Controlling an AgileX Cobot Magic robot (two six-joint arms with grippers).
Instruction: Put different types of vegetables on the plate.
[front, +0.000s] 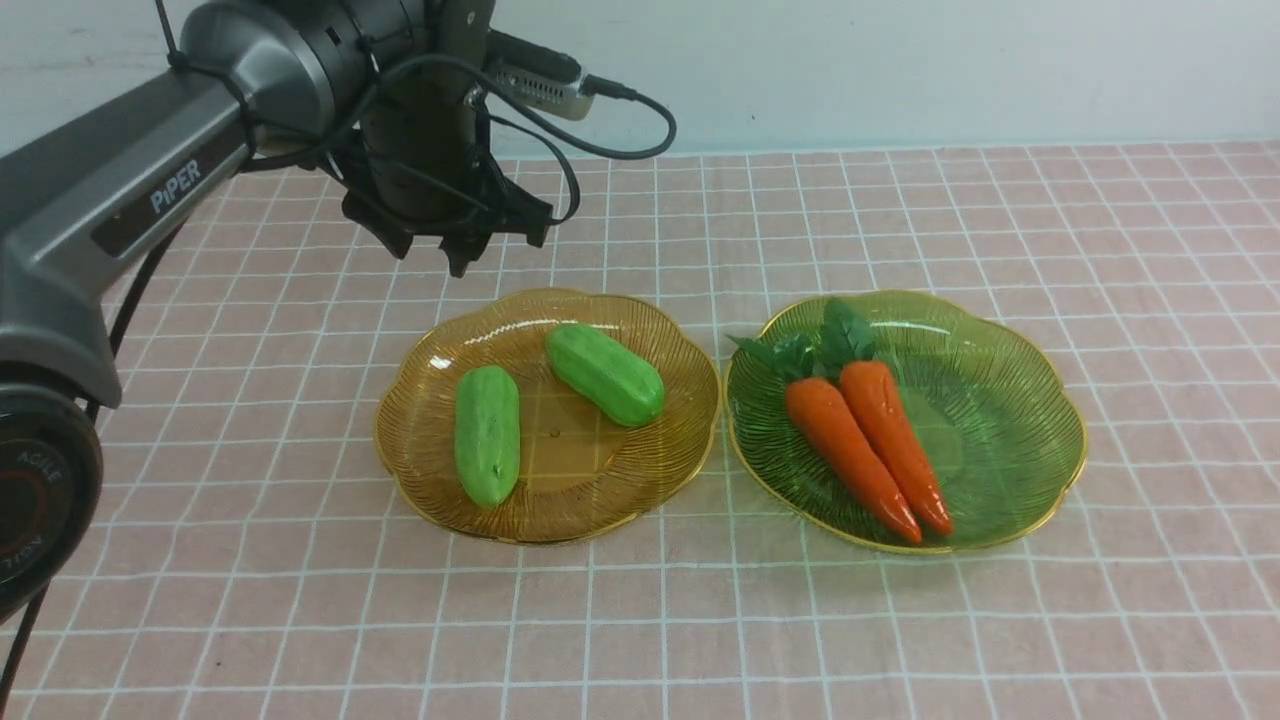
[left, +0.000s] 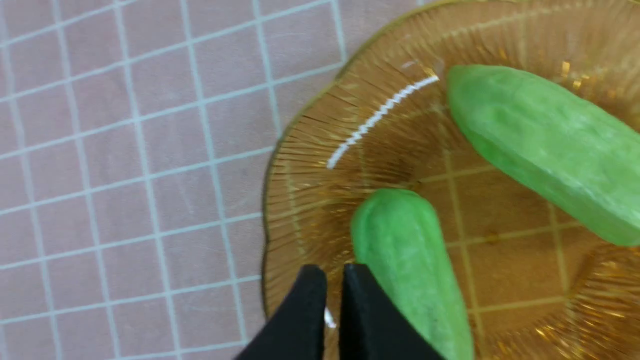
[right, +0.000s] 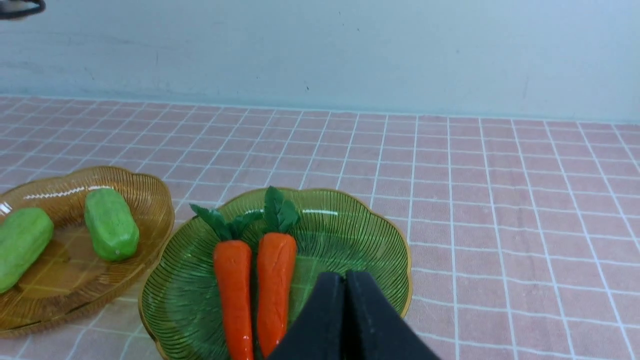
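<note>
The left claw (left: 333, 280), its tips brought almost together with only a thin gap between them, holds nothing and hangs above the amber plate's (front: 550, 522) far left edge. The right claw (right: 345, 282), seen only in its own wrist view, is closed with nothing in its tips. White lettering on the left arm (front: 150, 175) reads "PiPER"; the round joint (front: 30, 505) nearer the camera carries "AGILE" twice, the lower one partly cut off. A cable (front: 640, 153) loops out from the wrist camera (front: 545, 90).

On the amber plate lie two light-green cucumbers (front: 487, 435) (front: 605, 374), apart from each other. Just beside it, to the right, the green plate (front: 1010, 470) holds two orange carrots (front: 853, 460) (front: 897, 447) side by side, leafy tops toward the far left rim. Both plates rest on the pink, white-gridded bench (front: 640, 640), before a pale wall (front: 900, 70).
</note>
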